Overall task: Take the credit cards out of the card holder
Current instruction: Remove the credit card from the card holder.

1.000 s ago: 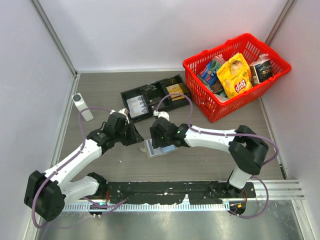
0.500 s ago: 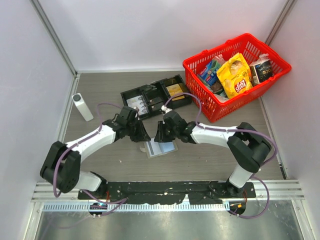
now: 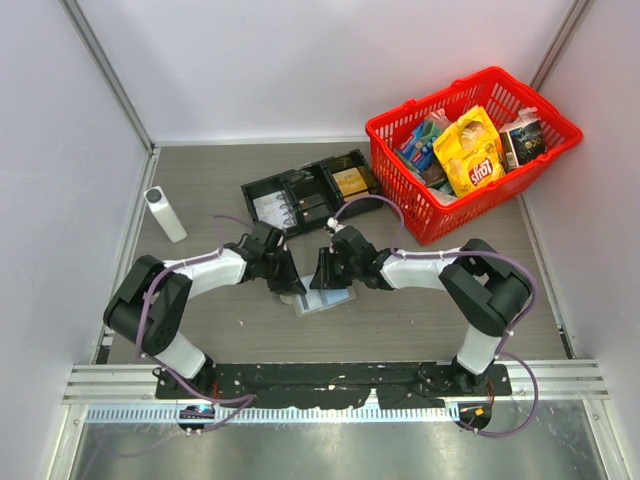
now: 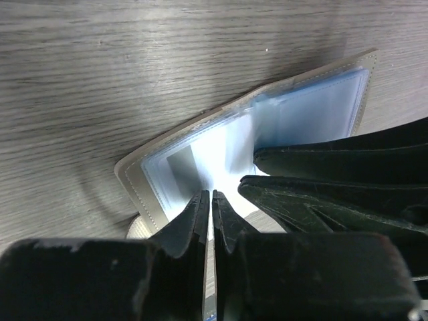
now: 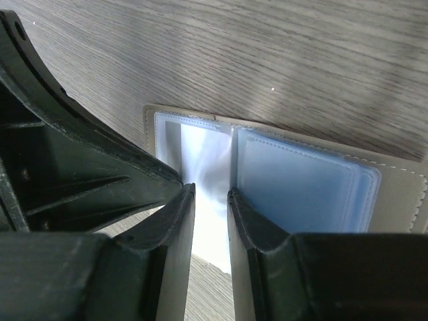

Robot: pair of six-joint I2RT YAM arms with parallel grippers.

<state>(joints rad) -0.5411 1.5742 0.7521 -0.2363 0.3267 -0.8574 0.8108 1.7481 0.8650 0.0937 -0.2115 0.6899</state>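
While it lies open, card holder (image 3: 328,301): floppy.
Credit cards (image 5: 301,192): slick; pinch an edge.
Left claw (image 4: 209,195): nearly closed.
Right claw (image 5: 210,194): narrow.

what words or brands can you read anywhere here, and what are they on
"Lay's" (turned round, likely): red logo on the yellow crinkly snack bag in the red plastic basket.
Too small to read: print on the dark packet and blue packets beside it.
None legible on the clear sleeves of the open grey card holder.
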